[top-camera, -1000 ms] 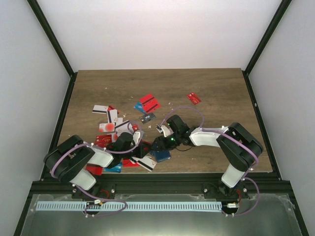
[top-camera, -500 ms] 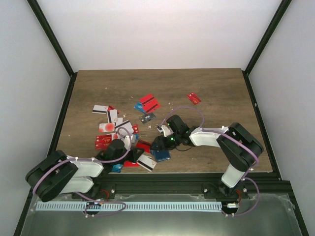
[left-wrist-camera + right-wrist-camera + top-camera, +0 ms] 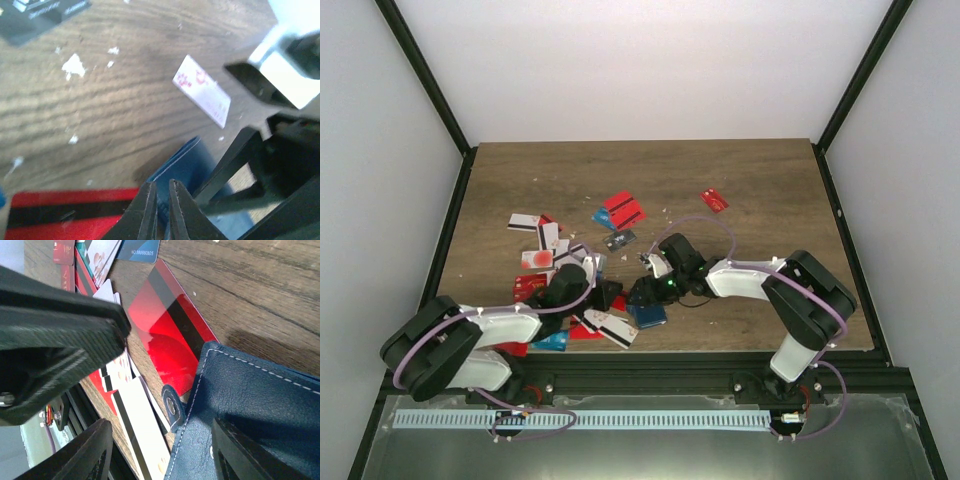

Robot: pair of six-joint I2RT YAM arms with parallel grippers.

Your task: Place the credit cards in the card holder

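Card holder [image 3: 648,316] lies near the surface's [image 3: 760,190] front edge, among scattered credit cards [image 3: 623,210]. Your right tool [image 3: 160,450] is released, its fingers spread either side of the holder's clasp end. Your left tool [image 3: 161,200] is clenched to a sliver over the holder's edge, beside a red card [image 3: 60,215].

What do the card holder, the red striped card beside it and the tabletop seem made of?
Card holder: probably leather or faux leather, matte navy, pale stitching along the edge. Red card: glossy plastic, judging by its sheen, with a black stripe. Table: wood or wood-look laminate, matte, brown grain lines.
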